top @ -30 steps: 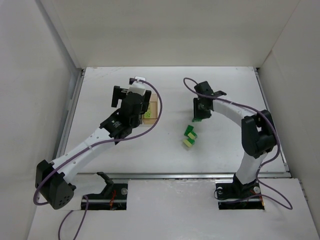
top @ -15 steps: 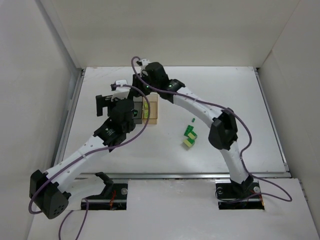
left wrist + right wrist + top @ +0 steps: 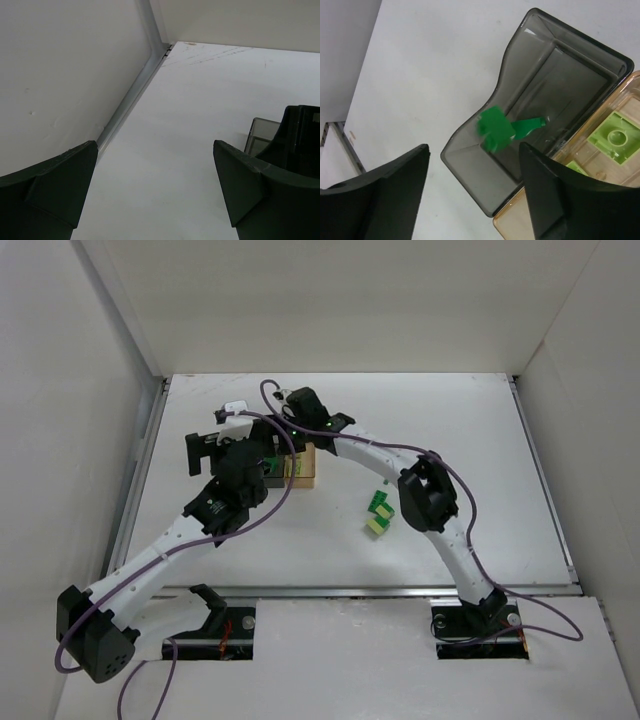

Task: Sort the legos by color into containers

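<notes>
My right gripper (image 3: 470,192) is open above the smoky grey bin (image 3: 485,182). A blurred dark green brick (image 3: 495,129) shows free between the jaws over the bin's inside, and another dark green piece (image 3: 529,125) lies in it. The adjoining amber bin (image 3: 550,227) holds pale yellow-green bricks (image 3: 612,135). In the top view my right gripper (image 3: 286,445) covers the grey bin beside the amber bin (image 3: 306,470). My left gripper (image 3: 155,185) is open and empty over bare table, left of the grey bin (image 3: 256,134). It also shows in the top view (image 3: 207,448).
A dark green brick (image 3: 381,503) and a pale yellow-green brick (image 3: 376,526) lie loose on the table right of the bins, under the right arm's span. The left wall and its metal rail (image 3: 132,92) run close to my left gripper.
My right arm swung from the table's right side across to the bins, and its jaws now stand open with the green brick free. My left gripper moved left, off the bins.
</notes>
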Available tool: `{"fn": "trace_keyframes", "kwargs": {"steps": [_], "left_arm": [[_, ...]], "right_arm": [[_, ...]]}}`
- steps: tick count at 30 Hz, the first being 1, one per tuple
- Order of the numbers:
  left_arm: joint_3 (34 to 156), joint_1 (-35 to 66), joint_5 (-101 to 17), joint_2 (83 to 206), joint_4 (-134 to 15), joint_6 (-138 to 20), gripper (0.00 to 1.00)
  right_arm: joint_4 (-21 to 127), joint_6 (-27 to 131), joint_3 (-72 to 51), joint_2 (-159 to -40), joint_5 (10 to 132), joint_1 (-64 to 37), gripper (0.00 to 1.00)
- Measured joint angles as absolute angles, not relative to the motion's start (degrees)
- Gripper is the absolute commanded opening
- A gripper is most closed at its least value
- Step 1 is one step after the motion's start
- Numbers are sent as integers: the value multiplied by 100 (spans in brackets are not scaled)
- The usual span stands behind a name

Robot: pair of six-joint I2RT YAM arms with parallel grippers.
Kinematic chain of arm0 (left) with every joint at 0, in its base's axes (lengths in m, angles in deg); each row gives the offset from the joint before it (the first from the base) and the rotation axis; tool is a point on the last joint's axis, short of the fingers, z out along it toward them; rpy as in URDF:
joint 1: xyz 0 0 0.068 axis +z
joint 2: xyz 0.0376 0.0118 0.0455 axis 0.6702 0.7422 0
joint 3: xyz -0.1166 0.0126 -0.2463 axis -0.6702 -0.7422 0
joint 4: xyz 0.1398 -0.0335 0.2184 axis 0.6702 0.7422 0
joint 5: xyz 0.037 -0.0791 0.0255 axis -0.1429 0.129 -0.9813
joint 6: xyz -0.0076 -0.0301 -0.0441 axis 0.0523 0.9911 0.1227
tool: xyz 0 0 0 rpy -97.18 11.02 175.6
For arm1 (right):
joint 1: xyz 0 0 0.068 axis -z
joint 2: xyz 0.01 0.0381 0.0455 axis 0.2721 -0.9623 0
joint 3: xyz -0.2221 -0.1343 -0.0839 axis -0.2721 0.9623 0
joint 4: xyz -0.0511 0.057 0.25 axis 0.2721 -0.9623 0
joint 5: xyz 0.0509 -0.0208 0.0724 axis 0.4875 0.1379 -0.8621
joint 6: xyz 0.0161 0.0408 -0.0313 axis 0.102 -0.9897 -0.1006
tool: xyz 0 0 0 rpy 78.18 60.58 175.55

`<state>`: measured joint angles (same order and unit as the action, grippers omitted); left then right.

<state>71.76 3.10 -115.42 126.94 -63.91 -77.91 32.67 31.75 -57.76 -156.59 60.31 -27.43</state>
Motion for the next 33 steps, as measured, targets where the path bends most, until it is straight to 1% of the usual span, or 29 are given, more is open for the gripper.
{"fn": "trace_keyframes", "kwargs": {"steps": [1,2,3,6,10,12,13,14,16,19,20,21,23,25,29,31,33], "left_arm": [[7176,310,-11529,12696,-6391,-7791,100],[7176,315,-11516,12696,-6385,-7783,100],[7176,326,-11509,12705,-6380,-7772,100],[7176,332,-11481,12760,-6352,-7754,100],[7182,356,-11398,12900,-6330,-7750,100],[7222,358,-11350,13000,-6306,-7756,100],[7239,358,-11324,13037,-6304,-7756,100],[7255,358,-11295,13077,-6299,-7759,100],[7276,358,-11227,13123,-6299,-7761,100],[7296,358,-11105,13169,-6301,-7756,100],[7296,358,-11044,13182,-6295,-7754,100],[7296,358,-10976,13197,-6280,-7754,100],[7296,358,-10847,13223,-6229,-7745,100],[7296,358,-10736,13245,-6173,-7737,100],[7296,358,-10563,13243,-6105,-7730,100],[7294,358,-10491,13228,-6079,-7711,100],[7292,358,-10467,13208,-6068,-7700,100]], "right_arm": [[3271,3177,-5771,-15639,6007,-2743,85],[3269,3181,-5758,-15611,5991,-2743,95],[3254,3188,-5752,-15578,5983,-2745,97],[3247,3207,-5699,-15406,5967,-2741,97],[3094,3205,-5413,-14804,6090,-2641,97],[2910,3190,-5055,-14252,6405,-2470,93],[2821,3142,-4781,-13897,6617,-2350,86],[2692,3054,-4495,-13519,6846,-2201,86],[2521,2842,-3848,-12748,7493,-1827,82],[2421,2359,-2694,-11736,8404,-1250,80],[2405,2213,-2375,-11554,8621,-1121,76],[2346,2044,-2080,-11445,8804,-1027,74],[2231,1745,-1665,-11502,9091,-984,71],[2117,1522,-1472,-11828,9228,-1021,71],[1936,1304,-1437,-12551,9294,-1056,68],[1898,1247,-1437,-12732,9314,-1043,63],[1903,1199,-1437,-12800,9314,-1010,63]]}}
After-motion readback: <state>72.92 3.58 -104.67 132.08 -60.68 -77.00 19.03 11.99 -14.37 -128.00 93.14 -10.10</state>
